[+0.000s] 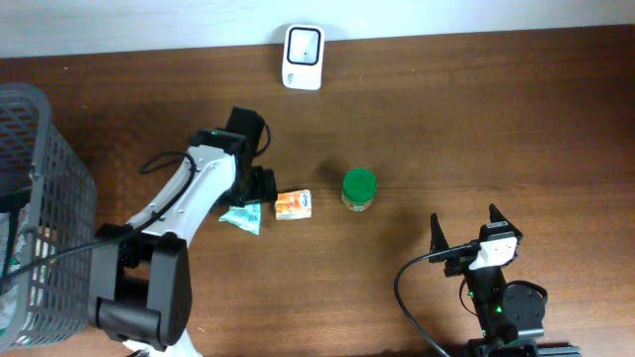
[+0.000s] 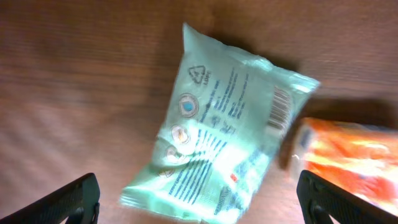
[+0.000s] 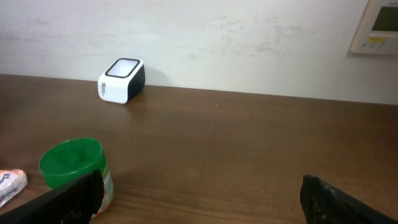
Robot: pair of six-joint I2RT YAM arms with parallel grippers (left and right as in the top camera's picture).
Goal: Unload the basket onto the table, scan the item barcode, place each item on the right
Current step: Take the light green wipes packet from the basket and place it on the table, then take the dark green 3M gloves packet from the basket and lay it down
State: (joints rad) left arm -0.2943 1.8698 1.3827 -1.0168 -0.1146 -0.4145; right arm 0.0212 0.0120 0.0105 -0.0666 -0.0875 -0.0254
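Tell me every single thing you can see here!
scanner: one, white, far table edge by the wall
basket: one, grey wire, left edge of the table
packet: one, pale green, lying flat under the left tool
small pack: one, orange and white, just right of the packet
jar: one, green lid, upright mid-table
table: one, dark brown wood
left tool: one, black, open above the packet
right tool: one, black, open, near right, holding nothing
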